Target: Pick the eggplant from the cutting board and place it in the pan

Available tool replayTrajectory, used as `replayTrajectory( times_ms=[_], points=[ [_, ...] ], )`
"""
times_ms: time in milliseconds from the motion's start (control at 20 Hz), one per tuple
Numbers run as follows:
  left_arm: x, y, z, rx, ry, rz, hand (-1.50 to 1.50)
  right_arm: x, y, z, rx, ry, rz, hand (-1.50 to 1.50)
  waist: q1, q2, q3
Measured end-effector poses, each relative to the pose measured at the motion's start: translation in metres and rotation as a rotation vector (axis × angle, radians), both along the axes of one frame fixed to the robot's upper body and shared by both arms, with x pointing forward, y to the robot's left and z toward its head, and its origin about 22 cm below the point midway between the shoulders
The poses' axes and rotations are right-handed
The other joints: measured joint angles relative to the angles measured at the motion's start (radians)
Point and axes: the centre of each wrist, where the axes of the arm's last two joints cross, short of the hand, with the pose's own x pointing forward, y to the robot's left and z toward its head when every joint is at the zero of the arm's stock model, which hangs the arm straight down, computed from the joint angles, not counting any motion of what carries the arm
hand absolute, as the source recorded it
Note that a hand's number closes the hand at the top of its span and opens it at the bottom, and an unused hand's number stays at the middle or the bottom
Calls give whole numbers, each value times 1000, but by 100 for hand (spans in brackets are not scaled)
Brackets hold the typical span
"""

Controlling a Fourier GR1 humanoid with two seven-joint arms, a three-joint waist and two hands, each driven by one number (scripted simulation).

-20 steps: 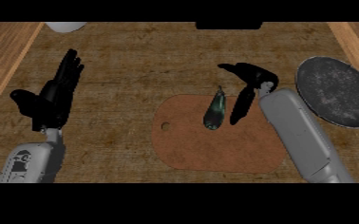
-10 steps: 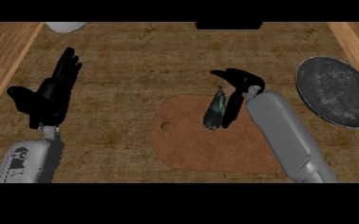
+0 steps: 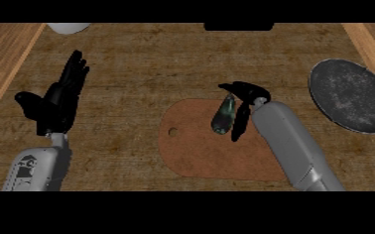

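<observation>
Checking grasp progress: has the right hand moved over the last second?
Yes. The right hand has shifted left, away from the pan, closing in beside the eggplant on the cutting board.

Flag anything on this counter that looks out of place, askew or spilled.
Nothing stands out. The eggplant lies whole on the cutting board with the right hand beside it, and the pan sits flat at the right.

white object [image 3: 67, 27] at 11 o'clock: cut by top edge, kind unclear. black object [image 3: 238, 26] at 12 o'clock: only lower strip shows. pan [image 3: 344, 96] at 3 o'clock: right rim cut off. cutting board [image 3: 198, 148]: 4 o'clock corner hidden under right forearm [image 3: 289, 144]. right hand [image 3: 249, 96] against eggplant [image 3: 223, 115]: contact unclear. right forearm, left forearm [image 3: 35, 171]: cut off at 6 o'clock.
</observation>
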Motion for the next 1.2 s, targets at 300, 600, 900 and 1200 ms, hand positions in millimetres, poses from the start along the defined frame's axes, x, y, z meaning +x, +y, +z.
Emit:
replayTrajectory(
  times_ms=[300, 600, 900, 1200],
  points=[
    [0, 4, 3, 5, 0, 5, 0, 1, 2, -4, 31, 17, 60, 150, -1, -1, -2],
    [-1, 8, 1, 6, -4, 2, 0, -3, 7, -10, 55, -22, 125, 150, 0, -1, -1],
    [-4, 2, 2, 8, 1, -3, 0, -5, 8, -12, 54, -73, 99, 150, -2, -1, 0],
    [-2, 5, 3, 10, 3, 9, 0, -11, 31, -7, -132, -258, -180, 150, -10, -5, -1]
  ],
)
